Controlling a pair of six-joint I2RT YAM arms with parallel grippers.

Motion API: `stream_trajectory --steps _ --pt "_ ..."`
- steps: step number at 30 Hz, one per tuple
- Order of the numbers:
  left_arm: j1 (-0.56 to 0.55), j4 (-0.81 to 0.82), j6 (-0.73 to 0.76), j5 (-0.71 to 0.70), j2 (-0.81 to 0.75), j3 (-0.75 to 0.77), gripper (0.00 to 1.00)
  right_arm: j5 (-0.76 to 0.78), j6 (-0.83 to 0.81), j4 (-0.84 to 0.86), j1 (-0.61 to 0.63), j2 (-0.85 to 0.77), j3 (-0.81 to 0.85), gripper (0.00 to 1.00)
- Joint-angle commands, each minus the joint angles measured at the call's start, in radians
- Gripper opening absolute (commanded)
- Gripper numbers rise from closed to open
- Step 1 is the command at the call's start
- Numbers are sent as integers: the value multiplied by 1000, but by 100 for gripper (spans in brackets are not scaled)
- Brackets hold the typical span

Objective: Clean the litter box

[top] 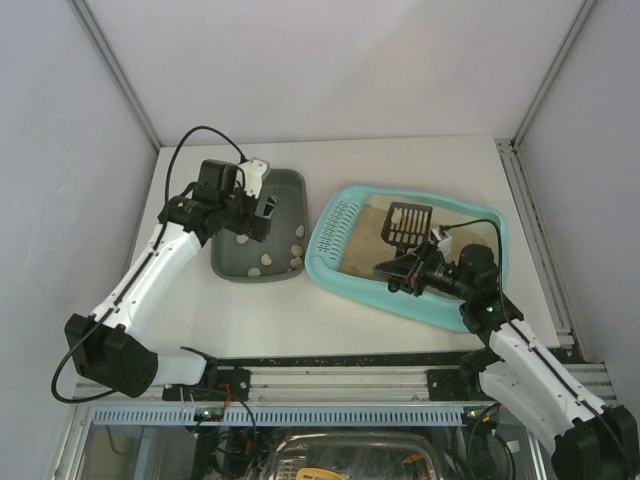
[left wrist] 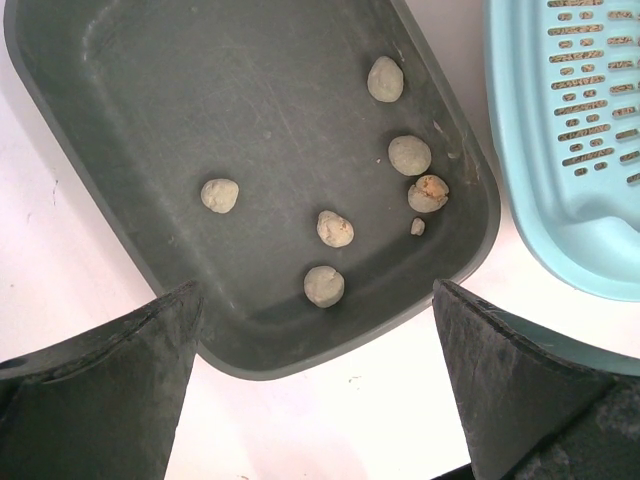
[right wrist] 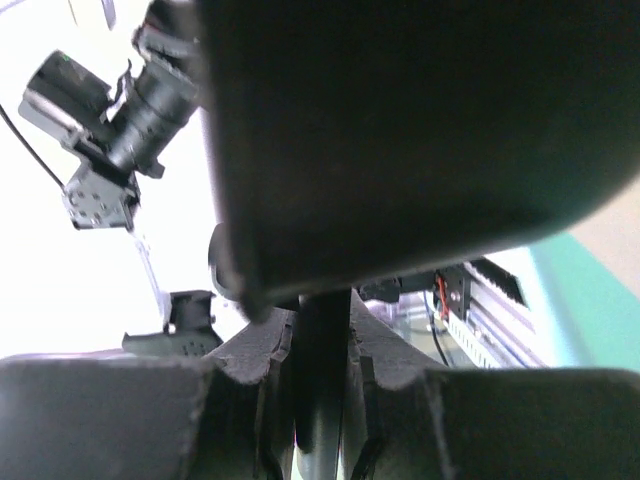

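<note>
Left arm (top: 150, 275): reaches up from its base, well left of the litter box (top: 350, 288), elbow bent, wrist tipped downward.
Left claw (top: 262, 222): just left of the litter box, pointing down, fingers spread wide.
Right arm (top: 520, 350): rises from its base to the litter box's near right corner.
Right claw (top: 393, 277): over the litter box's near half, pointing left, fingers clamped on the scoop (top: 409, 222) handle.
</note>
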Motion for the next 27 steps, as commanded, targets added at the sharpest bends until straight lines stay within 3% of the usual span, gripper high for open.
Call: stream_trajectory --steps 1,7,13,18,24,27 --pt "-4 26 -17 6 -36 -15 100 27 -94 -10 67 10 91 0" --pt "62 35 -62 -41 -26 -4 100 67 -217 -220 92 80 230 0" --pt "316 -48 -188 264 75 78 100 147 -335 -403 158 247 503 0" --pt "435 -69 -227 418 99 72 100 203 -437 -558 234 479 777 0" --pt "503 -46 -298 397 80 36 100 255 -498 -625 335 765 996 0" --pt "513 -73 -304 281 81 53 100 298 -559 -738 375 926 1154 0"
